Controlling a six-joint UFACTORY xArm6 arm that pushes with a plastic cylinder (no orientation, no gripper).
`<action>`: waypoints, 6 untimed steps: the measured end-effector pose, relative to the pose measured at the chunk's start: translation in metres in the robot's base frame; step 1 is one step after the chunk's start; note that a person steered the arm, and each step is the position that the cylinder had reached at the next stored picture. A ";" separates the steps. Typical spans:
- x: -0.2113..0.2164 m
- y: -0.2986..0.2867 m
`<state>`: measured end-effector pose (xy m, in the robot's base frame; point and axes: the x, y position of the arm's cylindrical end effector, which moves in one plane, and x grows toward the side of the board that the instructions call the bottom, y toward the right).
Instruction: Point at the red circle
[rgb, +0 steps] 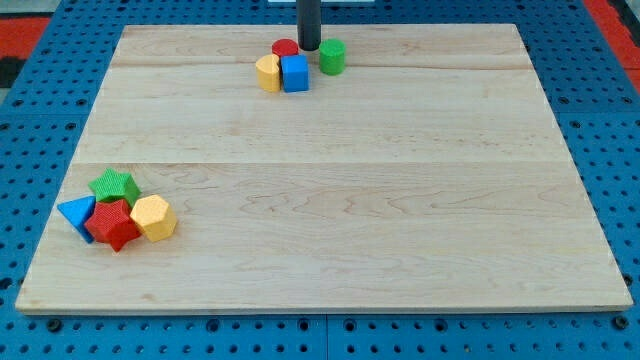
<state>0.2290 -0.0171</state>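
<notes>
Since the target is the red circle (285, 47), my tip (309, 48) sits just right of it at top centre. No fingers here, just the bare rod. Green block (332, 56) close on the right.

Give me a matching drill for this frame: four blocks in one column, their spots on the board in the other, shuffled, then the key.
Blocks:
1. red circle
2. green cylinder
3. blue triangle
4. yellow hexagon

Places:
A. right end of the bottom-left cluster
B. just left of my tip, top cluster
C. left end of the bottom-left cluster
D. just right of my tip, top cluster

Pairs: 1-B, 2-D, 3-C, 4-A
</notes>
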 end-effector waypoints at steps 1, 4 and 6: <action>0.000 0.000; -0.010 0.024; -0.007 -0.014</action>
